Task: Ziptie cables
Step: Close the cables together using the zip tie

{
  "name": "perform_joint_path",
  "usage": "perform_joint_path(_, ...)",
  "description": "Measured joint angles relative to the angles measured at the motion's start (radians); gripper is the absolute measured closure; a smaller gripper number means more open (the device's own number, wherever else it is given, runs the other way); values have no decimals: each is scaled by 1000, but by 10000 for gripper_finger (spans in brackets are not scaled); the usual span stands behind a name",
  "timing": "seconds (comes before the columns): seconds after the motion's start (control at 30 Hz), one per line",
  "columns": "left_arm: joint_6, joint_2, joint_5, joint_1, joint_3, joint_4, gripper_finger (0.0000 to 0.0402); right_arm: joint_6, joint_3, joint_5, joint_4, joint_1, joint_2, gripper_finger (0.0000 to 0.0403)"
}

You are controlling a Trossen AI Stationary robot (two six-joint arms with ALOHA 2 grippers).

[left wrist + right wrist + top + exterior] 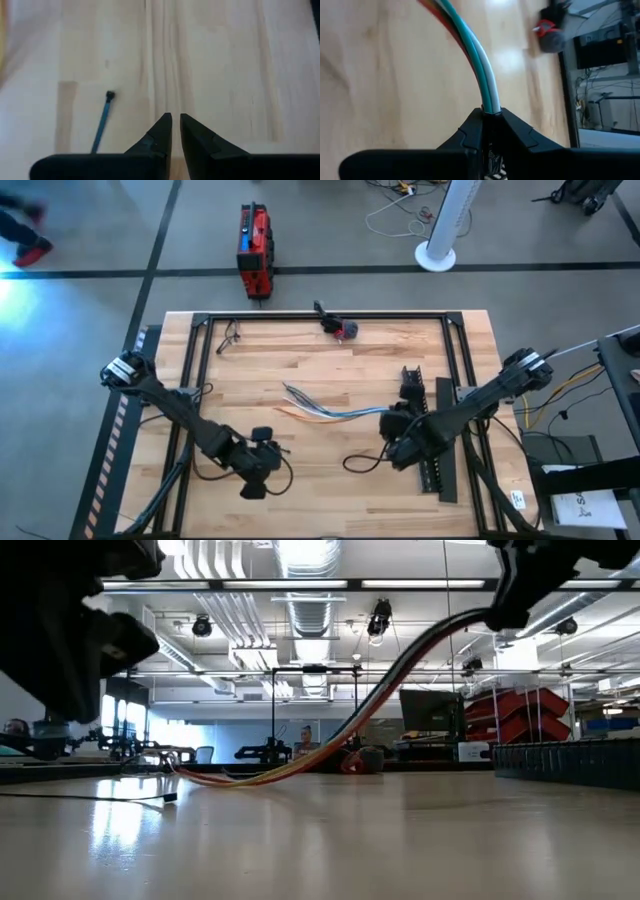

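Gripping the cables by one end, your right gripper has its fingers pinched shut on the bundle and holds that end off the table, at about four o'clock from the table's centre in the high view. From there the cables run toward nine o'clock, sagging until their far ends rest fanned out on the wood near the middle. Your left gripper sits low at about seven o'clock with its fingers nearly together and nothing between them; a thin blue-grey ziptie lies on the wood just beside it, untouched. The main risk, as I judge it, is the hold itself: only a short stub of the bundle is in the fingers, so a quick swing or a tug against the dragging ends could pull a wire or two free and loosen the bundle. The ziptie is thin and flat on the surface, so a pinch from above may slide off or push it away. The wooden table is pale butcher block inside a black frame, with a small red and dark tool at twelve o'clock. Beyond it lies a grey floor with a red case and a white stand.
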Motion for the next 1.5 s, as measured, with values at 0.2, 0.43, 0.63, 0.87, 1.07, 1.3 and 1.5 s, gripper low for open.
perform_joint_path(0.2, 16, 2, -116, 8, -105, 135, 368, 22, 0, 34, 8, 0, -60, 374)
perform_joint_path(0.43, 75, 8, -184, 11, -207, 359, 322, -1, 2, 34, 39, 0, -59, 375)
perform_joint_path(0.63, 93, 18, -200, 12, -271, 412, 286, -13, 2, 30, 61, 0, -58, 374)
perform_joint_path(0.87, 99, 18, -247, 18, -283, 413, 262, -25, 6, 31, 62, 0, -58, 373)
perform_joint_path(1.07, 99, 18, -246, 25, -290, 418, 248, -25, 6, 32, 66, 0, -58, 373)
perform_joint_path(1.3, 100, 18, -202, 59, -319, 474, 253, -35, 6, 34, 89, 0, -58, 372)
perform_joint_path(1.5, 125, 39, -198, 78, -338, 517, 273, -40, 6, 36, 100, 0, -58, 371)
